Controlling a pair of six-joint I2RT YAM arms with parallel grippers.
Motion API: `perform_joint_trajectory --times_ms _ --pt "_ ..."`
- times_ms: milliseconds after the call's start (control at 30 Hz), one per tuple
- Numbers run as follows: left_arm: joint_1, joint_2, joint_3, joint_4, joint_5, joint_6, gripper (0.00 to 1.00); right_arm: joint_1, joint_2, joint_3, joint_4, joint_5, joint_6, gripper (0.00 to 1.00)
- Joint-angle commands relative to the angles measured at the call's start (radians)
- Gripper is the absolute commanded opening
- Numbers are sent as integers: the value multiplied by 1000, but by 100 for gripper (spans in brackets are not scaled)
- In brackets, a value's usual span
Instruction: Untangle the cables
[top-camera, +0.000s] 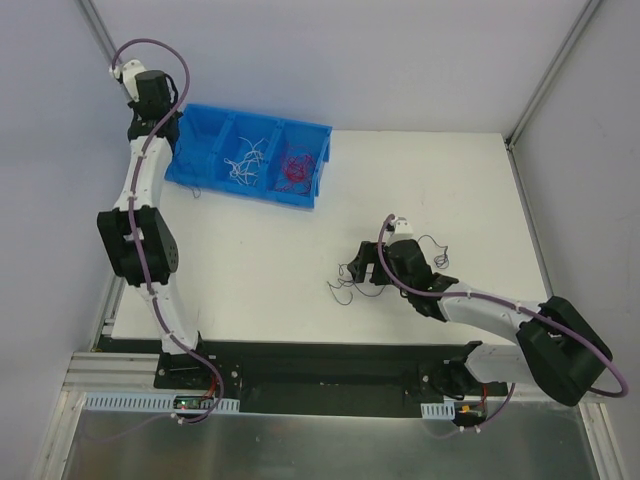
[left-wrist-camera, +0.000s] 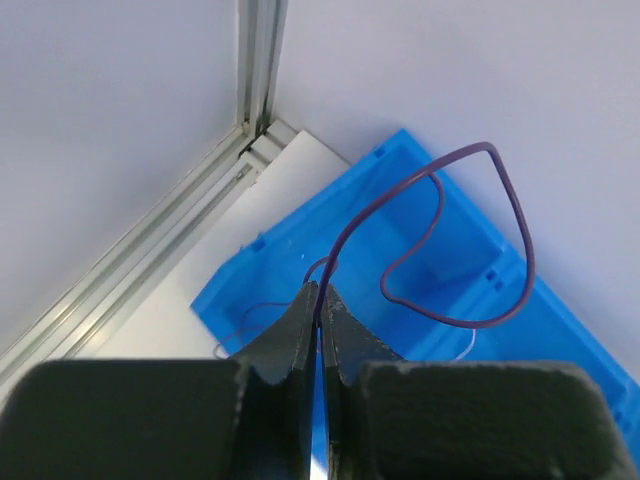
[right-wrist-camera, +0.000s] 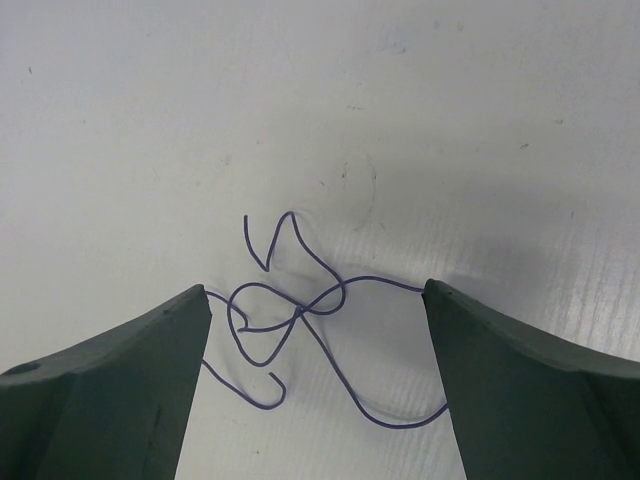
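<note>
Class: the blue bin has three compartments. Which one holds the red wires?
The right-hand compartment in the top view. It holds the red wires, while the middle compartment beside it holds white wires.

- The left arm (top-camera: 140, 190) rises from its base at the near edge, elbow bent outward, and reaches to the far left corner, wrist held high.
- The left gripper (left-wrist-camera: 320, 297) points mostly sideways, jaws pressed together and pinching a thin purple wire (left-wrist-camera: 500, 200) at the tips.
- The right arm (top-camera: 480, 310) is folded at its elbow on the right, forearm running low toward the table's middle.
- The right gripper (right-wrist-camera: 315, 290) points more sideways than down, jaws spread wide, clasping nothing.
</note>
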Motion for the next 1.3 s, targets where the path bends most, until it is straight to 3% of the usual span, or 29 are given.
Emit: perform_joint_trajectory --times_ms 0,233,433,467,533,600,867,1067,1267 --pt "12 176 177 23 83 -19 0 -13 26 37 27 -29 -9 90" --pt "15 343 266 27 189 -8 0 -39 63 60 19 -64 4 90" --pt "23 372 262 18 258 33 0 -45 69 66 10 -78 10 90" --pt "23 362 246 18 255 26 4 -45 69 68 10 -79 8 90" --pt "31 336 219 15 252 4 31 -48 68 66 10 -82 10 90" --pt "34 303 205 10 267 -5 47 -48 66 63 10 -82 10 90" --pt "35 104 46 -2 335 -86 78 -48 48 48 16 -76 14 90" --pt "69 -16 -159 -2 367 -171 81 -47 34 33 21 -73 17 90" --pt "201 -57 -349 56 465 -344 76 -48 28 23 33 -75 22 90"
